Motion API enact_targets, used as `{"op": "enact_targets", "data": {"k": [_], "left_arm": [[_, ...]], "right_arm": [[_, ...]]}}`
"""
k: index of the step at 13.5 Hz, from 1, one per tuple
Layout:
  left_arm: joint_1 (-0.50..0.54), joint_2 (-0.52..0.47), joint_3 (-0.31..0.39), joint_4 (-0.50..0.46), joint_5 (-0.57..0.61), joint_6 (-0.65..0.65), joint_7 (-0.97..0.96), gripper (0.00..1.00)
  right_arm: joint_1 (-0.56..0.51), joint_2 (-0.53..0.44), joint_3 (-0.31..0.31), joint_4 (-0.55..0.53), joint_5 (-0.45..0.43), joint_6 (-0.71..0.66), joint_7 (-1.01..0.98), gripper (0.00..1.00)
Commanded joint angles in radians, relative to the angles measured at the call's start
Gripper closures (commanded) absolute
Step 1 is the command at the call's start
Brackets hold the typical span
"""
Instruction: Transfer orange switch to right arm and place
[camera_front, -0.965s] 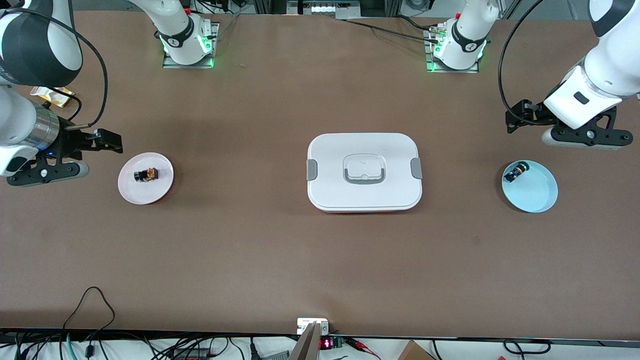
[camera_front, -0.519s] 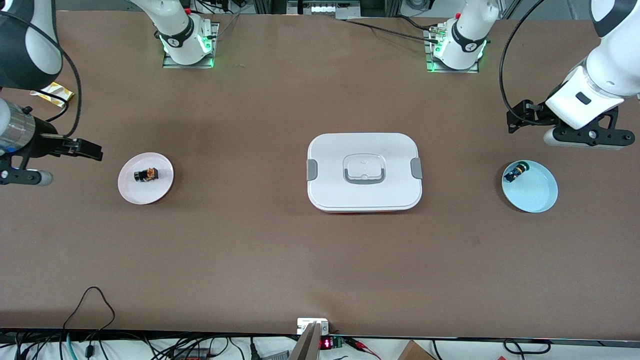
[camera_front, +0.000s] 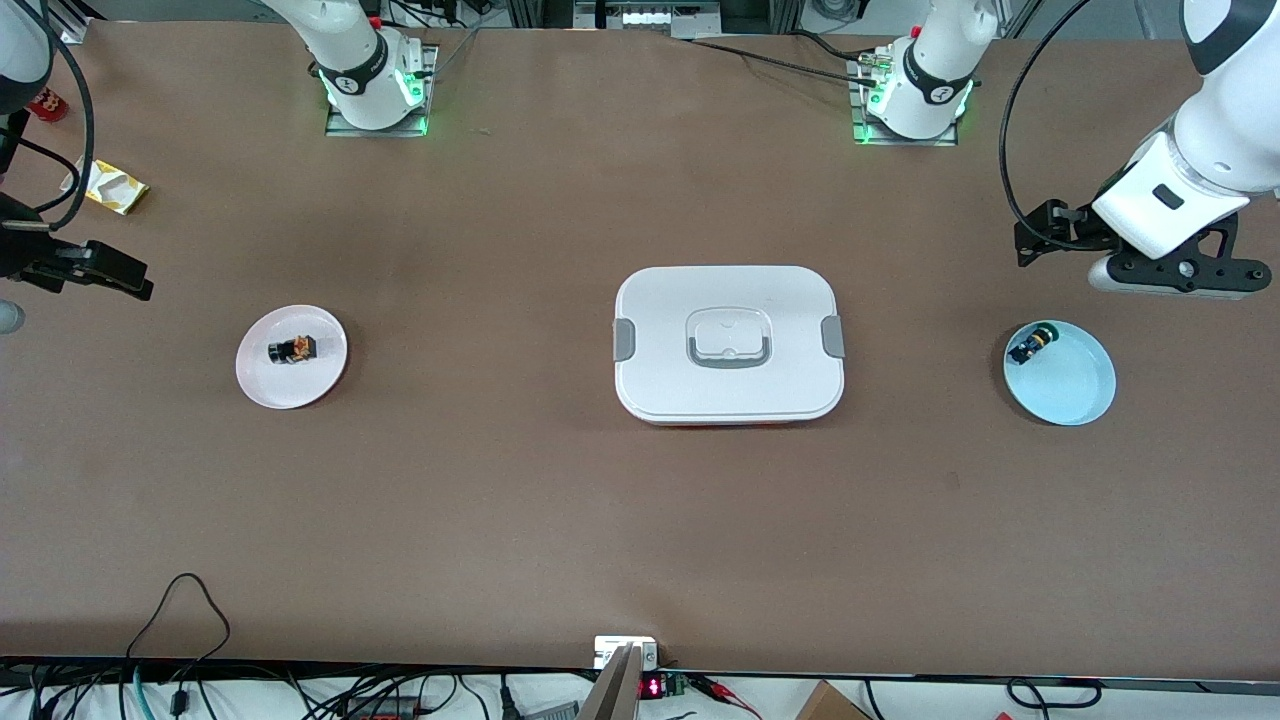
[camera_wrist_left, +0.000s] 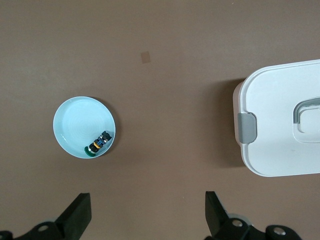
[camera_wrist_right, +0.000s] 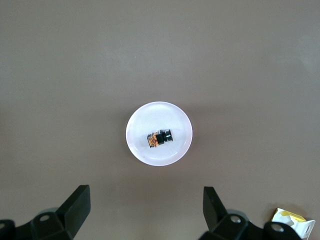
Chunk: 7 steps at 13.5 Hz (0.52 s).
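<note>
The orange switch (camera_front: 292, 350) lies on its side on a pale pink plate (camera_front: 262, 384) at the middle left of the front frame: a stubby black barrel with an orange-brown end, though its face is too small to read clearly. The right gripper (camera_wrist_right: 145, 210) hangs over bare table at the frame's left edge, jaws spread wide and holding nothing. At the right edge, the left gripper (camera_wrist_left: 147, 212) hangs high over the table behind a light blue dish (camera_front: 1075, 395), also wide open and empty
</note>
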Motion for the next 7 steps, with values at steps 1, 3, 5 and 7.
{"op": "enact_targets", "data": {"k": [1, 3, 5, 7], "left_arm": [[0.002, -0.009, -0.001, 0.009, -0.002, -0.019, -0.007, 0.00], [0.002, -0.010, -0.001, 0.010, -0.002, -0.018, -0.007, 0.00], [0.002, -0.009, -0.001, 0.009, -0.002, -0.019, -0.007, 0.00], [0.002, -0.010, -0.001, 0.010, -0.002, -0.019, -0.007, 0.00]], "right_arm": [[-0.011, -0.027, -0.004, -0.086, 0.013, 0.069, -0.024, 0.00], [-0.014, -0.064, -0.004, -0.178, 0.031, 0.182, -0.024, 0.00], [-0.013, -0.106, -0.004, -0.249, 0.031, 0.238, -0.025, 0.00], [-0.018, -0.130, -0.007, -0.238, 0.031, 0.177, -0.036, 0.00]]}}
